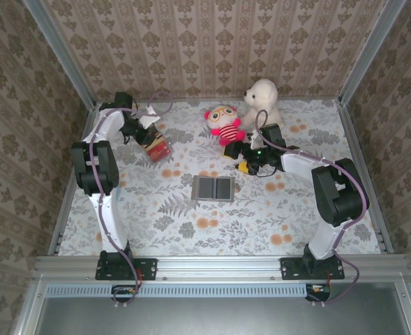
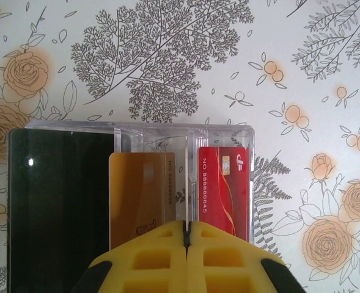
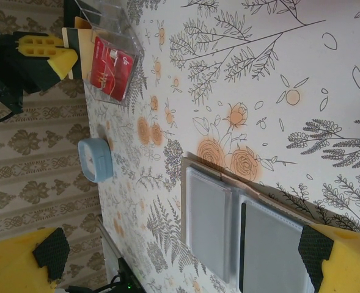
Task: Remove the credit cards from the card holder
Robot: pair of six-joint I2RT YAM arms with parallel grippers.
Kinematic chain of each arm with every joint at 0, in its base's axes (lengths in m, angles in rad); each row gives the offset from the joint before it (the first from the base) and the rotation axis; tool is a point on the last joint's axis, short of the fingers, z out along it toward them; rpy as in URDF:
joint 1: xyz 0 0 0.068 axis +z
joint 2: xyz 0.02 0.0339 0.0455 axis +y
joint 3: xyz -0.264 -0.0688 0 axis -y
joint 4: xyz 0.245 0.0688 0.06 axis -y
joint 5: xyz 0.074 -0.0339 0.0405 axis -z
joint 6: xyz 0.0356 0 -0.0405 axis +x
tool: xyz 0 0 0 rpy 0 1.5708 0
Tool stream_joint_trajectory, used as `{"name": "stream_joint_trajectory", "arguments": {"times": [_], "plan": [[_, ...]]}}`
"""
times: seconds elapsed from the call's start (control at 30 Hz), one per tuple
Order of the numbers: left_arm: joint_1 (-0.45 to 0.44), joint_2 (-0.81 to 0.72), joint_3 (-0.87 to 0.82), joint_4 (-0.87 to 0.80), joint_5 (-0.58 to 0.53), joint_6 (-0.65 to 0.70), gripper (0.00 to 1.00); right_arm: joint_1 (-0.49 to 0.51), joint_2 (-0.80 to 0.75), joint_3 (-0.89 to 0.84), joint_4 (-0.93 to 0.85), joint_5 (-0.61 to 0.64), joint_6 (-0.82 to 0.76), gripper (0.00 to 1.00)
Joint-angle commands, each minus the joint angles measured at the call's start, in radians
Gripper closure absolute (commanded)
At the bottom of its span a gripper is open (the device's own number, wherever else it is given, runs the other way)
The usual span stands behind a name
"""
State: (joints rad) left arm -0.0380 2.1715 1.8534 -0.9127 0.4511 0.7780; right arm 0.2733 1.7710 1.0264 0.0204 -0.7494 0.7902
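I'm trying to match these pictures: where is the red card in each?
Top external: the red card is upper left of the table.
Left wrist: the red card sits right of centre in the clear box, above the left gripper.
Right wrist: the red card is top left, in that box.
Shared landmark: the clear box, with a gold-brown card beside the red one.

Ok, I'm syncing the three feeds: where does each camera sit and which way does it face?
Top external: above and behind the arm bases, looking down on the table; left arm and right arm show.
Left wrist: on the left arm, facing down at the clear box of credit cards; its yellow jaws, shut, at the bottom.
Right wrist: on the right arm, looking across the open card holder; its jaws, open, in both lower corners.
Shared: top and right wrist both show the card holder.
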Motion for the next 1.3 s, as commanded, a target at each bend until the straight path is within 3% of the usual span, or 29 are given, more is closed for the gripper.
{"name": "stream_joint_trajectory", "arguments": {"times": [0.0,0.2,0.37,0.47,0.67,0.8,0.97,1.13,1.27], "plan": [[0.003,-0.031,0.017,-0.009,-0.031,-0.024,0.88,-0.005,0.015,0.016,0.013,-0.030,0.012,0.00],[0.003,-0.045,0.070,-0.030,-0.050,-0.057,0.70,-0.004,0.019,0.023,0.013,-0.032,0.014,0.00],[0.004,-0.083,0.090,-0.003,-0.014,-0.116,0.65,-0.003,0.006,0.018,-0.004,-0.007,0.006,0.00],[-0.004,-0.130,0.078,0.085,-0.013,-0.221,0.58,0.013,-0.030,0.023,-0.095,0.095,-0.055,0.00],[-0.083,-0.263,-0.042,0.319,-0.170,-0.539,0.36,0.084,-0.072,0.049,-0.260,0.264,-0.140,0.04],[-0.165,-0.314,-0.083,0.317,-0.221,-0.732,0.30,0.155,-0.107,0.043,-0.313,0.352,-0.141,0.12],[-0.270,-0.431,-0.289,0.437,-0.296,-0.956,0.26,0.250,-0.170,0.019,-0.353,0.469,-0.106,0.25],[-0.372,-0.530,-0.429,0.409,-0.298,-1.114,0.21,0.354,-0.223,0.000,-0.404,0.591,-0.087,0.34],[-0.466,-0.588,-0.543,0.439,-0.333,-1.204,0.21,0.385,-0.213,-0.037,-0.384,0.606,-0.037,0.46]]}}
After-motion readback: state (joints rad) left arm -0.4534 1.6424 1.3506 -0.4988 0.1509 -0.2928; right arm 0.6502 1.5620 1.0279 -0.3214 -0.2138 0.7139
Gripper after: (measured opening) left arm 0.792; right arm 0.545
